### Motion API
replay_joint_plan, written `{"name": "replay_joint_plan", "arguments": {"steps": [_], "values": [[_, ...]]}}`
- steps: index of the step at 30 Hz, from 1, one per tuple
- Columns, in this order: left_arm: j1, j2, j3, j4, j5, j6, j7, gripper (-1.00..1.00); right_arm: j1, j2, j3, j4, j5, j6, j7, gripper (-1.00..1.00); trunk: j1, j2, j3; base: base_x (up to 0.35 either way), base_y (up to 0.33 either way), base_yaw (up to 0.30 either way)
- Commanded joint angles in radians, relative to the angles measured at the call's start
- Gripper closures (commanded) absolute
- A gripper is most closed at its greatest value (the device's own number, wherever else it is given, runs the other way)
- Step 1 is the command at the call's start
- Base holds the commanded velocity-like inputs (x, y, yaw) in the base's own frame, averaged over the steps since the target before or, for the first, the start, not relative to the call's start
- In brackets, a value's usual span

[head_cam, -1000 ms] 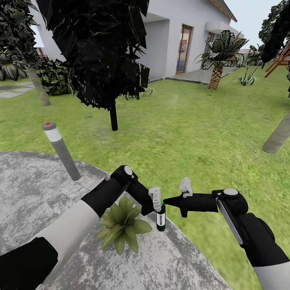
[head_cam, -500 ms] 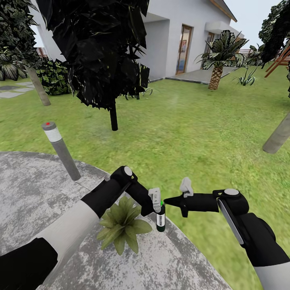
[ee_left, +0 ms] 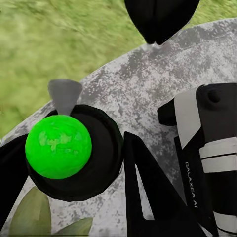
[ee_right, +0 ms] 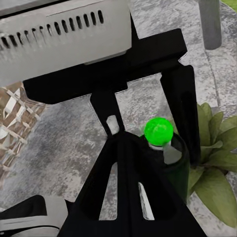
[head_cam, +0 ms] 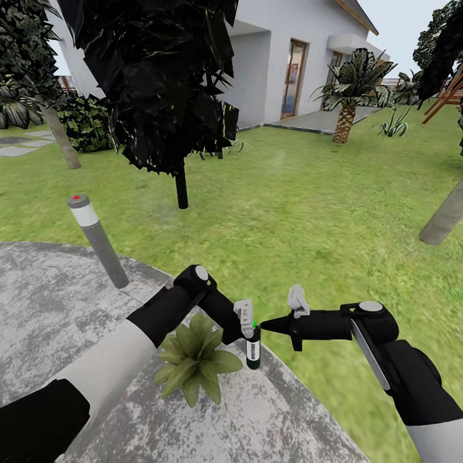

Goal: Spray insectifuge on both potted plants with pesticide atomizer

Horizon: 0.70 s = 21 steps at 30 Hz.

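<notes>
The pesticide atomizer (head_cam: 253, 351), a dark bottle with a white label and a bright green blob on top, is upright at the paved patio's edge. My left gripper (head_cam: 251, 329) is shut on its upper part; in the left wrist view the black fingers flank the atomizer (ee_left: 74, 153). My right gripper (head_cam: 264, 325) is shut, its pointed tip just right of the bottle top, with the atomizer (ee_right: 174, 165) close beyond it in the right wrist view. One potted plant (head_cam: 193, 357), a rosette of pointed green leaves, stands directly left of the bottle, under my left forearm.
A grey bollard lamp (head_cam: 96, 239) with a red dot stands at the patio (head_cam: 58, 308) rim to the left. A dark tree trunk (head_cam: 182, 186) rises from the lawn ahead, a pale trunk (head_cam: 444, 217) leans at right, and a white house (head_cam: 289, 58) lies beyond.
The left gripper and the atomizer have shifted slightly left and away. The right gripper barely moved.
</notes>
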Motion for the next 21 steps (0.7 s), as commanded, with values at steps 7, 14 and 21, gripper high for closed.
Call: {"name": "replay_joint_plan", "arguments": {"steps": [7,14,21], "values": [[-0.004,0.122,0.004,0.0,-0.005,0.011,-0.006,1.0,0.0,-0.002,0.001,0.0,-0.007,0.009,-0.001,1.0,0.0,0.0,-0.001,0.0,0.0,0.0],[-0.019,0.157,0.113,-0.002,-0.003,0.013,-0.003,1.0,0.008,-0.003,0.003,0.002,0.002,0.009,-0.002,1.0,0.0,0.0,-0.001,0.0,0.0,0.0],[-0.068,0.154,0.376,-0.004,-0.003,0.028,0.065,1.0,0.011,-0.006,-0.024,0.004,0.021,0.004,-0.012,1.0,0.0,0.0,-0.001,0.0,0.0,0.0]]}}
